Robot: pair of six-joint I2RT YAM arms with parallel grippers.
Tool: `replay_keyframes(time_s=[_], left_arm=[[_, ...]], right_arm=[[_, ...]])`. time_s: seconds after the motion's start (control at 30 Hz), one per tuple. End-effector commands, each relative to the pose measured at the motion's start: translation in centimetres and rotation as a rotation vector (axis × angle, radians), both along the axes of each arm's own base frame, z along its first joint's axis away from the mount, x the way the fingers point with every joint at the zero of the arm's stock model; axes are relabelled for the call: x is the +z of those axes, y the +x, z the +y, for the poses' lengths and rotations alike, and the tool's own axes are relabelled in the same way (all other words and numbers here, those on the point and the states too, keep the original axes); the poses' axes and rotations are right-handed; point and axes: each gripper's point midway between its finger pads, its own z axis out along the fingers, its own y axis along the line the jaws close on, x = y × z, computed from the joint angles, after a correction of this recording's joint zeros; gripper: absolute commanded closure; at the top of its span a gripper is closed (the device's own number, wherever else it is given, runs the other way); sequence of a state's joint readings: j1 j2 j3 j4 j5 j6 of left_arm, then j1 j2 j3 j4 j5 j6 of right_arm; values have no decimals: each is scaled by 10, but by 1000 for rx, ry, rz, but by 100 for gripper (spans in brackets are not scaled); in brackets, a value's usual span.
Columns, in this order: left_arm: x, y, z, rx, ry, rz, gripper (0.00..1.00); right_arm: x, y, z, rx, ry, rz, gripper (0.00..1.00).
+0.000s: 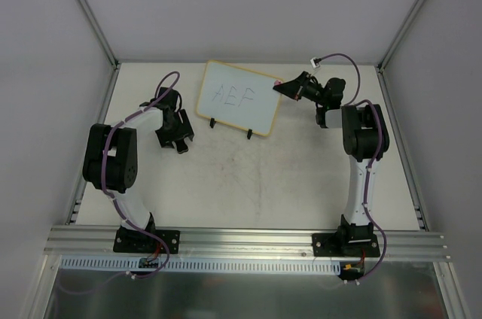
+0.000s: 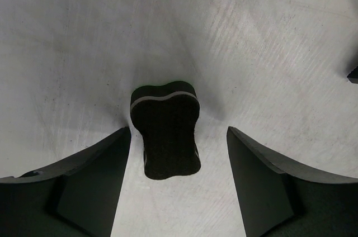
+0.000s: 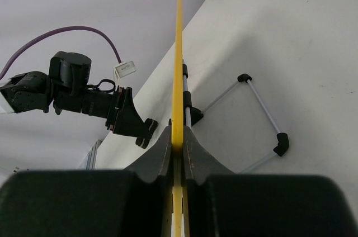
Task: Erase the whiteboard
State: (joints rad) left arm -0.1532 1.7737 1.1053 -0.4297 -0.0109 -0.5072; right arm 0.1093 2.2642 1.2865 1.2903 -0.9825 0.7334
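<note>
We see the small rectangular white whiteboard with pale-wood frame (image 1: 239, 97) standing on the tabletop (image 1: 263, 183), one edge clamped in the closed right gripper (image 3: 178, 142). The left gripper (image 2: 179, 136) is open, with a black waisted eraser block (image 2: 166, 136) lying below between its fingers, untouched.

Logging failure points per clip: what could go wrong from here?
1. The right end effector pinches only the thin edge of the whiteboard. Wiping pressure could twist the board loose or tip it over.
2. The left end effector is open around the eraser, which lies nearer one finger. Closing may push it askew and give a poor grip.
</note>
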Motion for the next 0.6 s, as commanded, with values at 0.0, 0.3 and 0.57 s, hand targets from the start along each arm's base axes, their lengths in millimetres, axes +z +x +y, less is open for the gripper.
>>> replay_keyframes(time_s=[0.0,0.3,0.57], left_arm=[[8,-4,-2,-19,17,5,30],[4,3,2,-9,46,12,41],[5,1,8,-6,75,15,50]], right_arm=[[42,-8,5,34,18,-275,100],[40,-9,5,40,15,-271,100],[38,-10,4,39,13,-272,100]])
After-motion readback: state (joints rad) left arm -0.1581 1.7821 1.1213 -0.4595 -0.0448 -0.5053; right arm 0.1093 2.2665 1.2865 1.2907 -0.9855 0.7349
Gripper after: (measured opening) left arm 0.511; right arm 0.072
